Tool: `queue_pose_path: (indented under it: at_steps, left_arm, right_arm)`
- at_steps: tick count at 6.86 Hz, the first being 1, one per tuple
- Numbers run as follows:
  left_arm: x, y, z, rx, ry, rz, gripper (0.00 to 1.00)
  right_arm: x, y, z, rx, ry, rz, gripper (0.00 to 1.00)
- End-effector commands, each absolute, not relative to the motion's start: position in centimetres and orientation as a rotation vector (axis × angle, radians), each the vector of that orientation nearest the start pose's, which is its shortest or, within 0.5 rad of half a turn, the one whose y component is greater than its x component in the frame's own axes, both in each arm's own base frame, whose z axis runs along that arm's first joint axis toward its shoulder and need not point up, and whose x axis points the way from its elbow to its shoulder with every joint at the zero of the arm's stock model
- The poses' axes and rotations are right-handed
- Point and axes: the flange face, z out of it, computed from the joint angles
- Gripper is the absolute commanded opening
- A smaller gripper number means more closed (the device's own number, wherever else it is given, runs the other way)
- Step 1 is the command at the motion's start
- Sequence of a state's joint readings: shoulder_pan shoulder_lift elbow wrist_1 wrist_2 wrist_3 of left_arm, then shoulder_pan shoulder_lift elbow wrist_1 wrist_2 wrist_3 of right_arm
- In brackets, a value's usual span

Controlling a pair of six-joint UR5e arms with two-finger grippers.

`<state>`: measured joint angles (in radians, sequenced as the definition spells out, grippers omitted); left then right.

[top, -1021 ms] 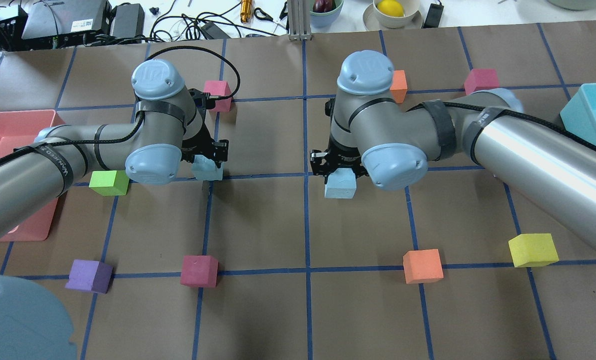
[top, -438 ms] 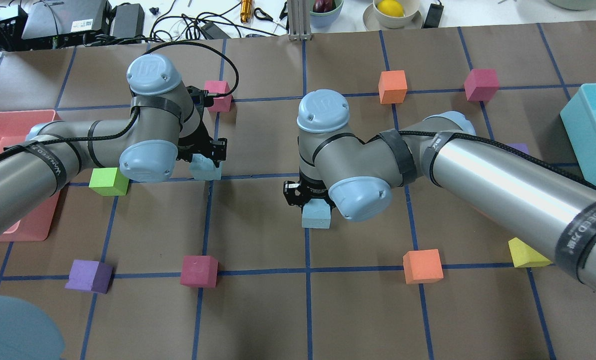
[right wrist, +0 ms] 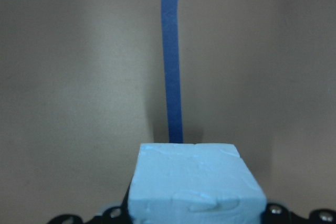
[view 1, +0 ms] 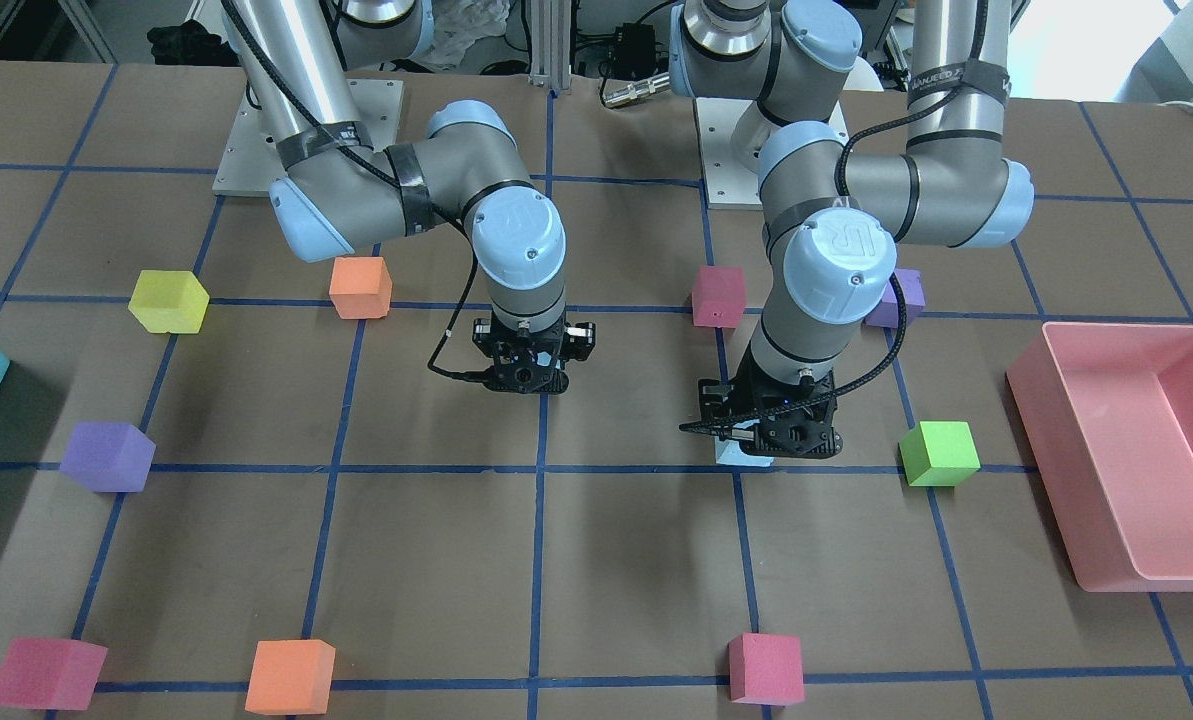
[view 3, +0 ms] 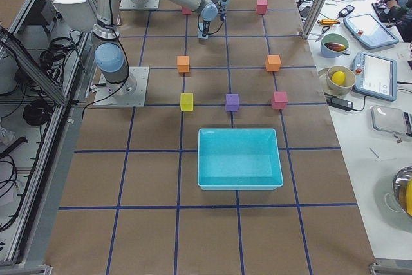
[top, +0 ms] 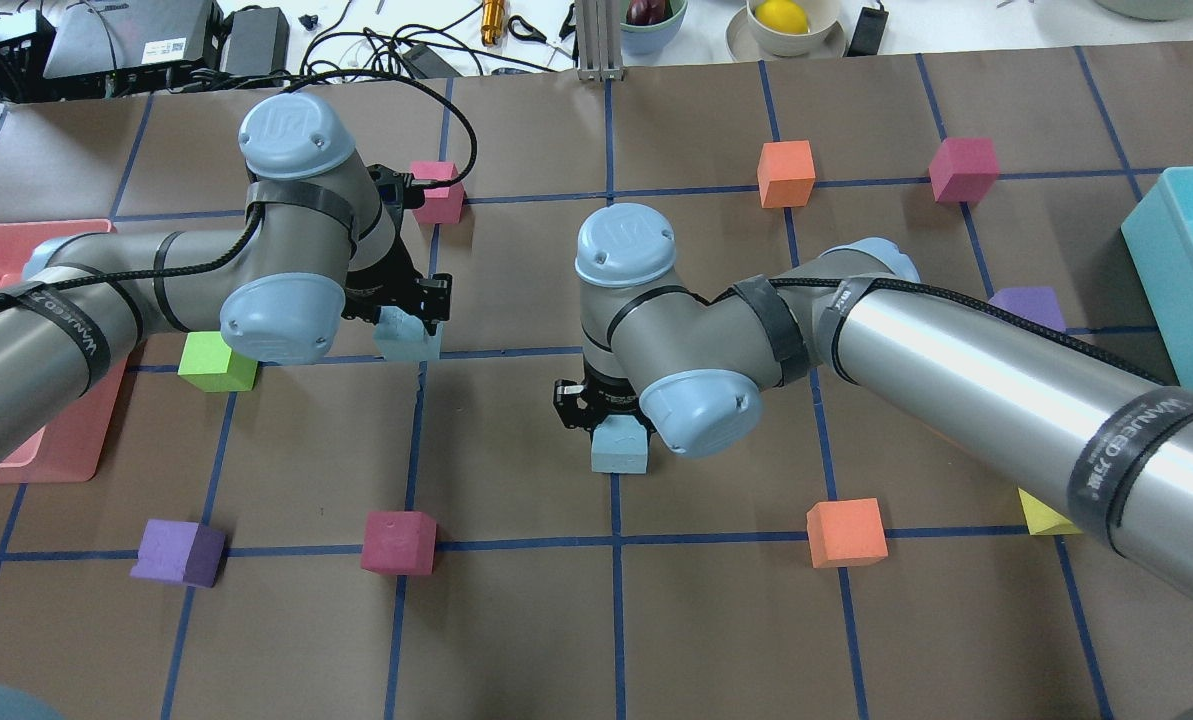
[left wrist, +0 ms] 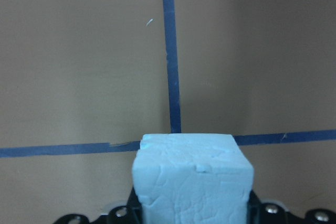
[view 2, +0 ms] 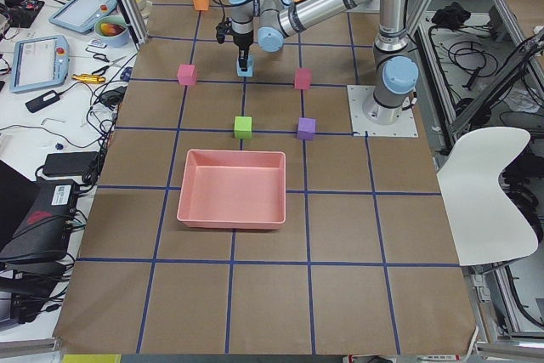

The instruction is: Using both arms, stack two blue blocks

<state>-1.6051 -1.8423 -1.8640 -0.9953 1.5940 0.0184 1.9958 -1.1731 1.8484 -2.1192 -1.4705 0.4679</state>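
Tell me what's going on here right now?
The left claw is shut on one pale blue foam cube, and the right claw is shut on the other blue cube. The two cubes are apart, each in its own claw, and nothing is stacked yet.

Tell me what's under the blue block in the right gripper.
Only brown table paper and a blue tape line that runs up to the blue block. The patch directly beneath it is covered by the block itself.
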Motion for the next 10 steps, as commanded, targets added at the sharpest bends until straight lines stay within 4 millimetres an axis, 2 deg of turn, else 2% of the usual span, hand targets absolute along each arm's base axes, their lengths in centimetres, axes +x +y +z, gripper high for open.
queue_pose_path:
  at_steps: [1,3,4,6,7,8,9,10]
  left_arm:
    - [-15.6,-52.8,28.7,0.094,3.136,-0.017,0.00]
    - [-15.8,-51.8,30.2,0.094,3.148,-0.017,0.00]
    - [-15.8,-51.2,31.1,0.087,3.150,0.002,0.00]
    - [-16.4,-50.2,32.3,0.097,3.164,0.001,0.00]
    - [-17.7,-49.4,32.8,0.090,3.183,0.006,0.00]
    - [-19.2,-48.6,32.9,0.052,3.183,0.014,0.00]
    - [-20.8,-48.1,32.8,0.041,3.180,0.018,0.00]
    - [-22.2,-47.3,32.7,0.070,3.183,0.027,0.00]
  right_arm:
    - [36.4,-44.6,19.1,0.047,3.098,0.259,0.00]
    - [36.2,-44.2,18.6,0.036,3.101,0.254,0.81]
    - [36.1,-44.4,18.7,0.033,3.108,0.237,1.00]
    - [35.9,-44.5,19.1,0.003,3.110,0.224,1.00]
    - [35.2,-45.5,20.8,0.025,3.100,0.186,1.00]
    - [33.4,-45.9,24.4,0.019,3.078,0.098,1.00]
    - [29.3,-47.2,27.4,0.026,3.078,0.099,1.00]
    - [25.3,-47.6,30.9,-0.017,3.073,0.072,1.00]
